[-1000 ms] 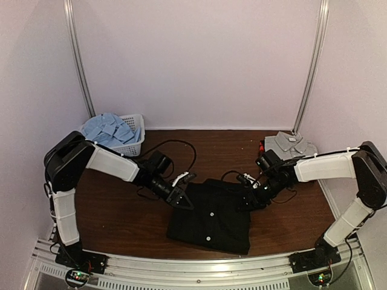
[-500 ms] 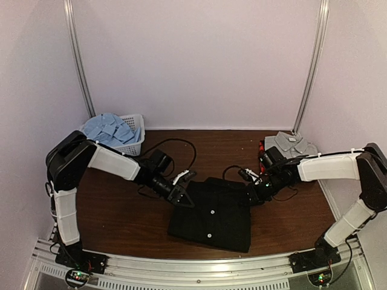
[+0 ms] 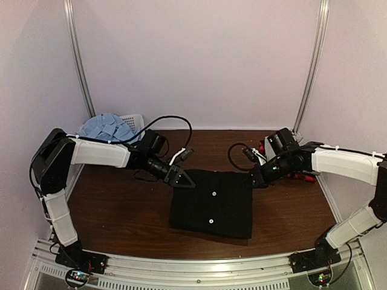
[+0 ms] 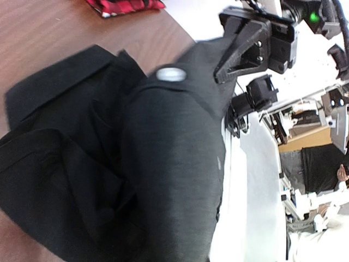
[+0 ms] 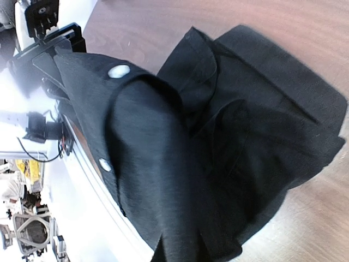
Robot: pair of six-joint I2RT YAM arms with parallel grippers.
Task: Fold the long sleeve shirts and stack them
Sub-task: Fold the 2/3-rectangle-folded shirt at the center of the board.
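Black shirt [image 3: 211,205]: centre of the frame in the top view, on the table [image 3: 121,211]. It reads as a compact, roughly square panel, placket up, two buttons showing. Its far edge is raised off the wood, and both wrist views show cloth hanging in a curve over the layers below. Judged mid-fold, not yet laid flat.

Red-and-black plaid shirt [image 4: 122,5]: a folded edge shows at the top of the left wrist view, and red shows beside the right arm at centre right of the top view. It looks folded already. What else lies under that arm is hidden.

Light blue shirt [image 3: 104,128]: heaped in the white basket [image 3: 138,119] at upper left, unfolded and untouched.

Progress estimate: at least one shirt is done, the black one is in hand, and the blue one is to come. The black one is not yet on the stack.

Left gripper [image 3: 186,181]: at the black shirt's upper left corner, jaws together, pinching the cloth.

Right gripper [image 3: 253,180]: at the upper right corner, jaws likewise closed on the cloth. The two hold the far edge between them.
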